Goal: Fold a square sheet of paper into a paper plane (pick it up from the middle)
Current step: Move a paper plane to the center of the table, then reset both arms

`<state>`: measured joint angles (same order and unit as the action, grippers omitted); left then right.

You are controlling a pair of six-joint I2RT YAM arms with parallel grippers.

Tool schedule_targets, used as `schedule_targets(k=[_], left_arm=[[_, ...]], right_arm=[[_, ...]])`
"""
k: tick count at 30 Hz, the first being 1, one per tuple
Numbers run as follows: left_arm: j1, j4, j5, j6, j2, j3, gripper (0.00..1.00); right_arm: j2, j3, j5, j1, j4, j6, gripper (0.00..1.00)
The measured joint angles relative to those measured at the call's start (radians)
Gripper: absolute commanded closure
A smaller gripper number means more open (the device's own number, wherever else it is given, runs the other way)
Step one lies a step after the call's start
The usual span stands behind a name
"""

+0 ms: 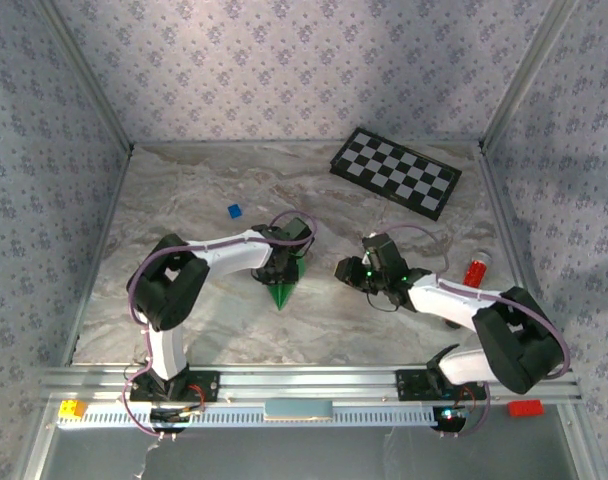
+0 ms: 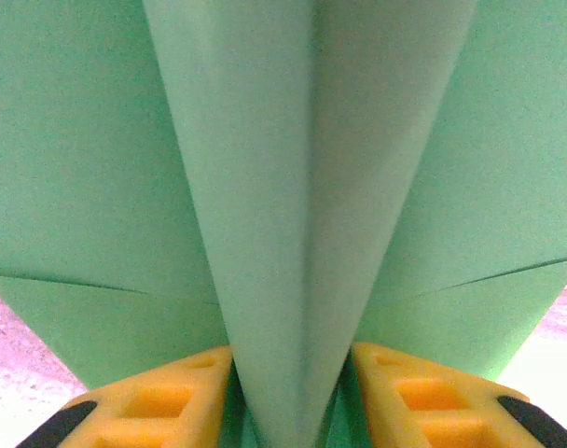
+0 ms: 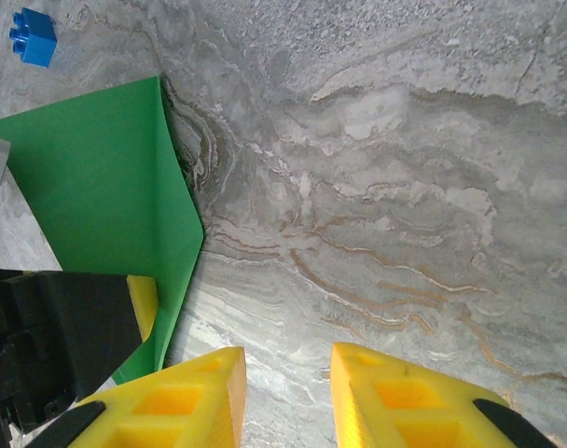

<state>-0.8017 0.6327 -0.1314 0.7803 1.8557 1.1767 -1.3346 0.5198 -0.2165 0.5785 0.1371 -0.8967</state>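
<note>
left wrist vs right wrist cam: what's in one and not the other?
Left wrist: close-up centre fold of the paper plane, between the left gripper's open fingers, wings spreading to both sides. Right wrist: the marble table, the blue block at top left, and the right gripper open over the table. Shared: the green paper plane.

plane (image 1: 282, 290) is sitting at centre of table (image 1: 184, 190), fold running between fingers of left gripper (image 2: 291, 406) | right gripper (image 3: 288, 392) is hovering just right of it, apart | block (image 1: 234, 211) is lying behind plane, to its left | board (image 1: 395, 172) is lying far back right, well apart
</note>
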Motion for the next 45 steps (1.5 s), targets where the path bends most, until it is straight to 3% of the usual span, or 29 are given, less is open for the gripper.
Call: schedule_targets(k=[25, 28, 34, 39, 42, 45], left_arm=[[0.001, 0.009, -0.006, 0.034, -0.099, 0.001, 0.59], [0.001, 0.028, -0.012, 0.034, -0.123, 0.001, 0.59], [0.001, 0.018, -0.086, 0.011, -0.306, -0.035, 0.45], [0.036, -0.028, -0.231, -0.053, -0.527, -0.120, 0.26], [0.134, -0.087, -0.307, -0.109, -0.642, -0.207, 0.07], [0.279, -0.146, -0.364, -0.165, -0.723, -0.306, 0.01]], right_arm=[[0.216, -0.020, 0.049, -0.047, -0.149, 0.053, 0.67], [0.240, -0.020, 0.062, -0.061, -0.185, 0.069, 0.63], [0.288, 0.053, 0.152, -0.135, -0.364, 0.192, 0.43], [0.293, 0.194, 0.388, -0.214, -0.457, 0.351, 0.34], [0.279, 0.186, 0.535, -0.257, -0.376, 0.516, 0.28], [0.215, 0.140, 0.596, -0.323, -0.258, 0.659, 0.28]])
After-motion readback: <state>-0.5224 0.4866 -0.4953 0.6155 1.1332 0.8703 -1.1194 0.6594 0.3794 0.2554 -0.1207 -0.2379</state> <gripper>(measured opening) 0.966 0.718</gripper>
